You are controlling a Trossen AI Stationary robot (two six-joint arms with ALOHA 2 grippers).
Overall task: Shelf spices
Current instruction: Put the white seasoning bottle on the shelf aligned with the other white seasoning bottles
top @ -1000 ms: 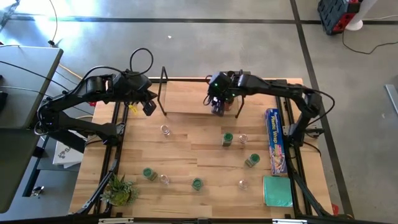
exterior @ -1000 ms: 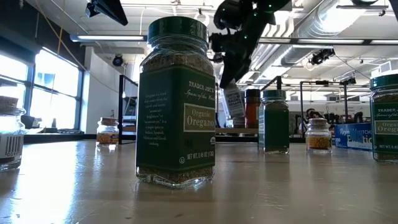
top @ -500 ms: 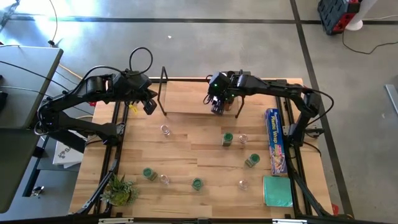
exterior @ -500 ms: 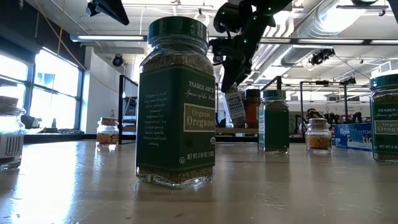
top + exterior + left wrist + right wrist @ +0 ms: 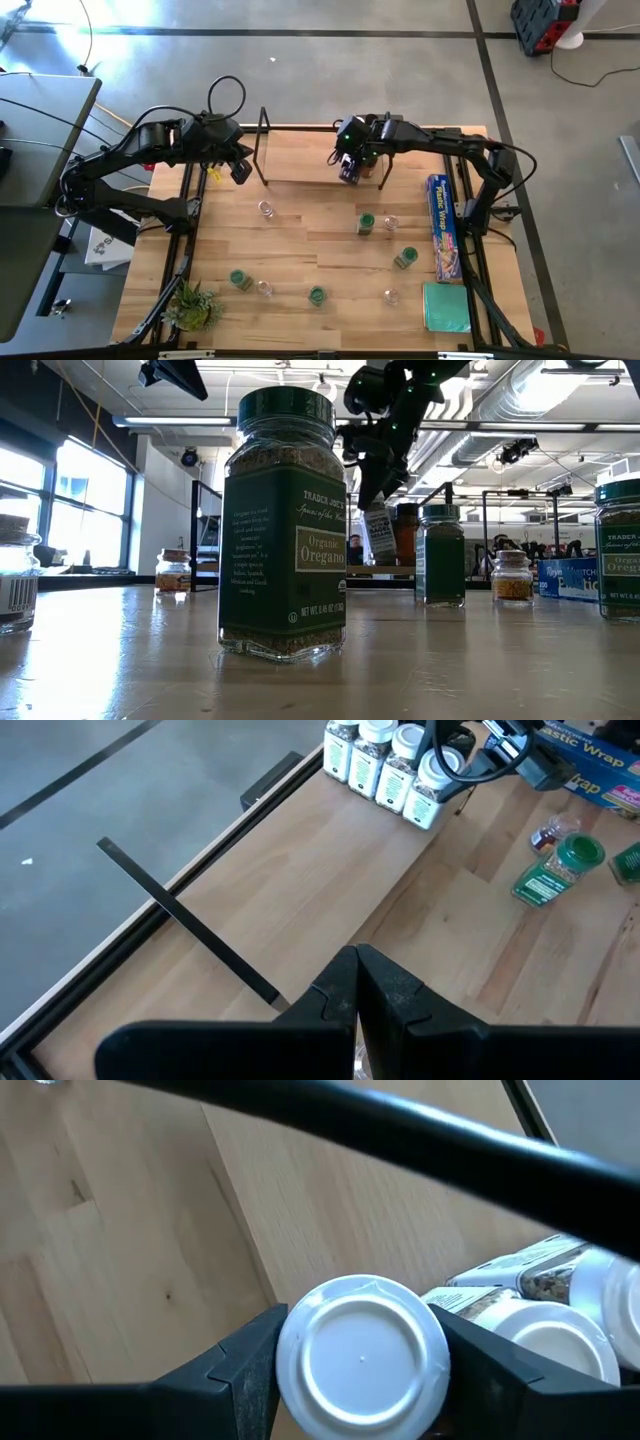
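We see the right gripper (image 5: 360, 1365) clamped on a white-lidded jar (image 5: 362, 1358), tilted over the shelf (image 5: 300, 165) beside shelved jars (image 5: 385, 765). The left gripper (image 5: 357, 982), fingers together, hovers near the shelf's left end.

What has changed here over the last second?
The right gripper, still clamped on a white-lidded spice jar, edged the tilted jar slightly toward the jars already on the shelf. The left gripper and the jars on the table stayed put.
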